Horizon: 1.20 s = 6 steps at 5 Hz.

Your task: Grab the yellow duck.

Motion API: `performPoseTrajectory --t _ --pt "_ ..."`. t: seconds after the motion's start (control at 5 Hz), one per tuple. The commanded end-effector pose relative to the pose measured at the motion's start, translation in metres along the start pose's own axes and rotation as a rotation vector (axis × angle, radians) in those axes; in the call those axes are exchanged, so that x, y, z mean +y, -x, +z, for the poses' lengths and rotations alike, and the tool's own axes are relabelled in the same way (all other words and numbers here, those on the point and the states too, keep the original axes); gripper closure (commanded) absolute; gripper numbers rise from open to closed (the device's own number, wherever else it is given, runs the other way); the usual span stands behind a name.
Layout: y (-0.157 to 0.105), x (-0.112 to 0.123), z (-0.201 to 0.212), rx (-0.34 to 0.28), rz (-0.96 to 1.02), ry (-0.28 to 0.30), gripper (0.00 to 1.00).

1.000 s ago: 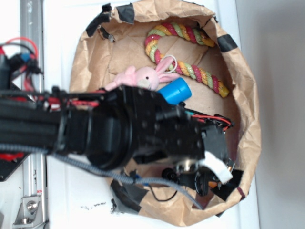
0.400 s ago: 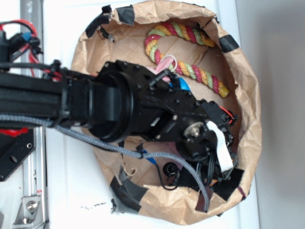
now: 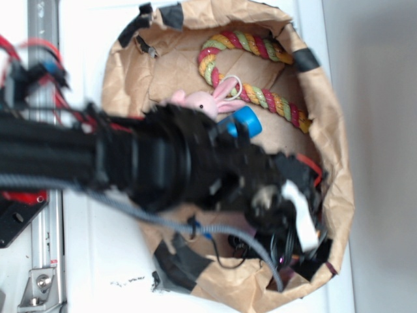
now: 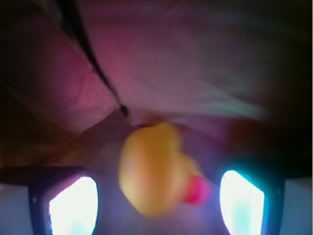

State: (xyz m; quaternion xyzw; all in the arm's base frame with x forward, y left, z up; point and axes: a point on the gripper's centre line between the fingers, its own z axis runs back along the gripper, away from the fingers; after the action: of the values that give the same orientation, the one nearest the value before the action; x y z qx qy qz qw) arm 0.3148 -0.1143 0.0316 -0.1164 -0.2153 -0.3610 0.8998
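Everything is laid out around a crumpled brown paper bag (image 3: 335, 130) with black tape patches on its rim, sitting on a white tabletop (image 3: 98, 274). The black robot arm (image 3: 130, 166) is stretched across the bag's left rim and is motion-blurred, with the gripper (image 3: 296, 218) down in the lower right part of the bag. Up in the bag's top half, a multicoloured rope (image 3: 254, 59) is curled along the wall, a pink bunny (image 3: 205, 101) is lying just below the rope's bend, and a blue cylinder (image 3: 246, 120) is tucked just beside the bunny, partly covered by the arm. The yellow duck can't be made out in the exterior view at all, being hidden under the gripper down in that lower right corner of the bag. In the wrist view the yellow duck (image 4: 154, 169) is seen right between the two bright finger pads (image 4: 73, 205), its red-orange beak spot pointed toward the right pad, with the bag's creased paper behind it. The jaws are spread wide, one on each side of the duck, and gaps are visible on both sides, so nothing is gripped. The wrist picture is pretty blurry, so finer detail can't be told.
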Motion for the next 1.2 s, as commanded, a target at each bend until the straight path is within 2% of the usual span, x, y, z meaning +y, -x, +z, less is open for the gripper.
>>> performPoseTrajectory --t 0.0,0.2,0.4,0.6,0.8,1.0 --pt "-0.013 -0.008 -0.002 -0.028 0.002 -0.029 1.0" --pt "-0.008 -0.004 0.002 -0.031 0.033 -0.021 1.0" --pt "0.006 0.006 0.035 -0.053 0.108 -0.078 1.0" --pt "0.026 0.01 0.097 -0.219 0.136 -0.03 1.0" --pt "0.04 0.02 0.135 -0.194 0.219 -0.109 1.0" --pt "0.041 0.042 0.132 0.075 0.414 -0.154 1.0"
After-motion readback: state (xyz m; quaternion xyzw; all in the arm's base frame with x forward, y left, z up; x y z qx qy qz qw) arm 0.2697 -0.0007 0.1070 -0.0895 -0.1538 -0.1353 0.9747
